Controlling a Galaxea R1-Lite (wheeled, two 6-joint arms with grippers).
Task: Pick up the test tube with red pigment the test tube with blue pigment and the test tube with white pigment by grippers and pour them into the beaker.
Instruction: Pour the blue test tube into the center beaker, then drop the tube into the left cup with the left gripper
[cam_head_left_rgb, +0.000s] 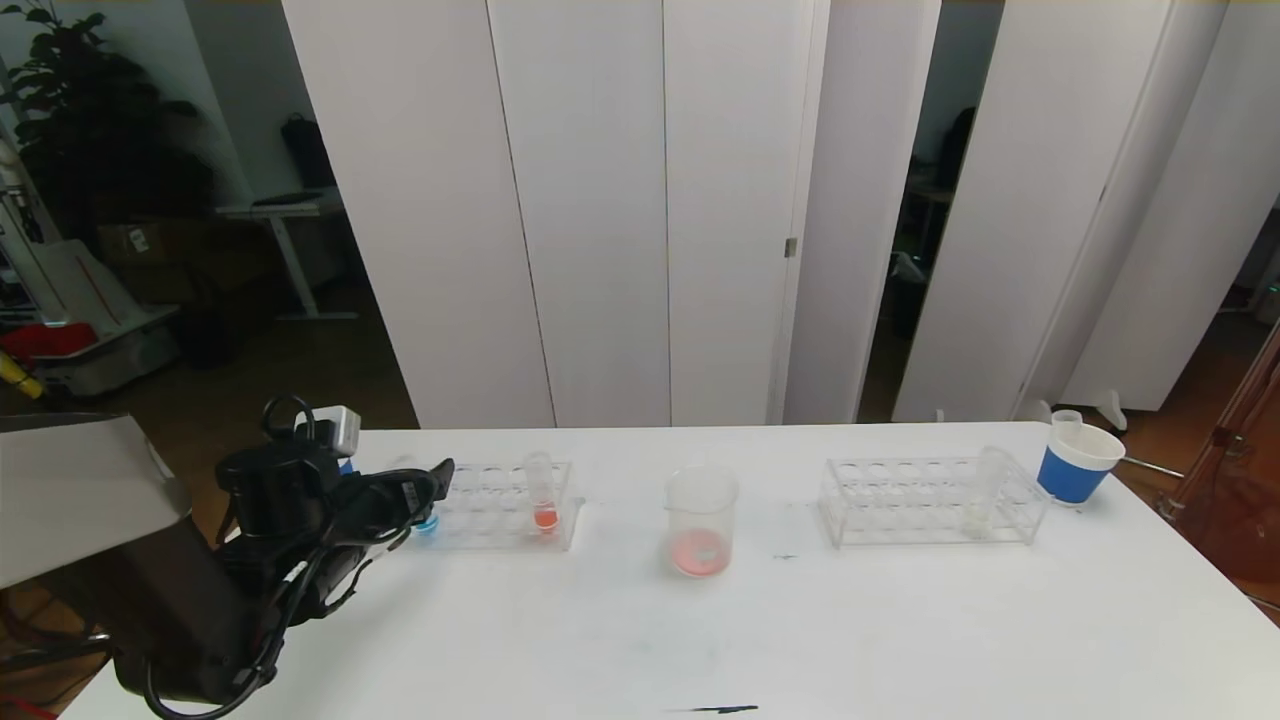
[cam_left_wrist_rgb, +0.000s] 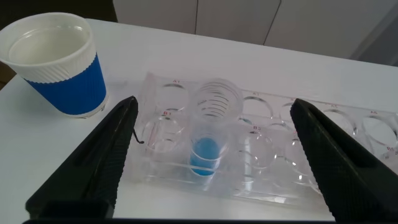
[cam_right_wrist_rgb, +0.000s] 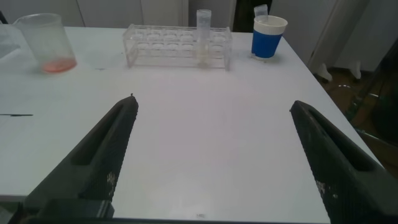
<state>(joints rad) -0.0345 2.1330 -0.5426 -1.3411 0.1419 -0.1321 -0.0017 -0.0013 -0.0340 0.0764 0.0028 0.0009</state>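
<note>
From my head camera, a white table stands before white folding panels. The beaker, pink residue inside, sits at centre. My left gripper, at nine o'clock, is spread wide. My left wrist shows the blue test tube standing in its clear rack between my fingers, untouched. My right wrist shows my right gripper released above bare table; the white test tube stands at twelve o'clock.

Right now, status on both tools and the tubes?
Left tool open, straddling the blue tube in its rack. Right tool open, parked. Beaker holds red. Nothing blocking.
</note>
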